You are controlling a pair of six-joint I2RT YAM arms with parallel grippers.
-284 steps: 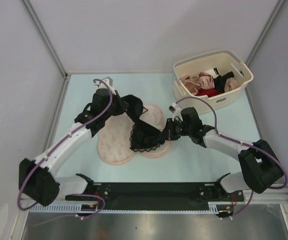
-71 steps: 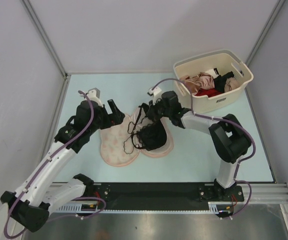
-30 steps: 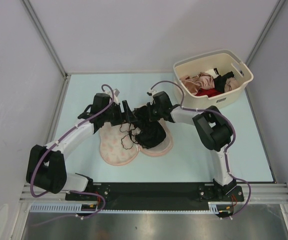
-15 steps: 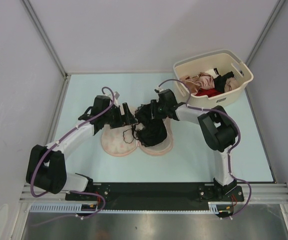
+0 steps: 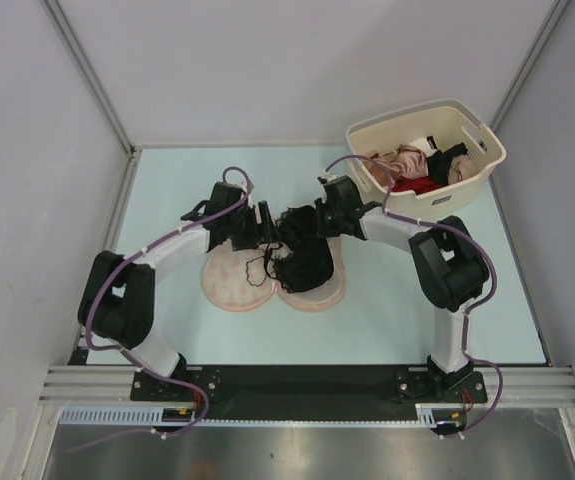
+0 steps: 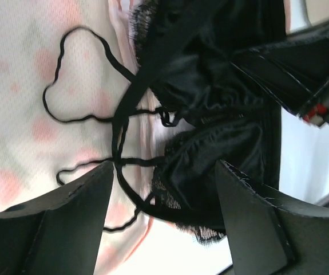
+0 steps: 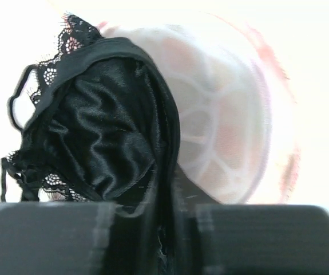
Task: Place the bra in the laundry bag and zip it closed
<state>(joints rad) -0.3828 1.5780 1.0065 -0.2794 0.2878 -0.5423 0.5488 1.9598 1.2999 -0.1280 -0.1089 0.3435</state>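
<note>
Pale blue worktop (image 5: 408,311) with laundry bag (image 5: 229,290) lying open, bra (image 5: 305,265) bunched on its right lobe, right tool (image 7: 158,215) clamped on bra, left tool (image 6: 163,167) spread wide above straps (image 6: 67,74)

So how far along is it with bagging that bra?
Done: the bra lies on the open laundry bag. In hand: the right end effector pinches its fabric, and the left end effector hovers open above it. Left: tucking it in, folding the bag shut, zipping.
</note>
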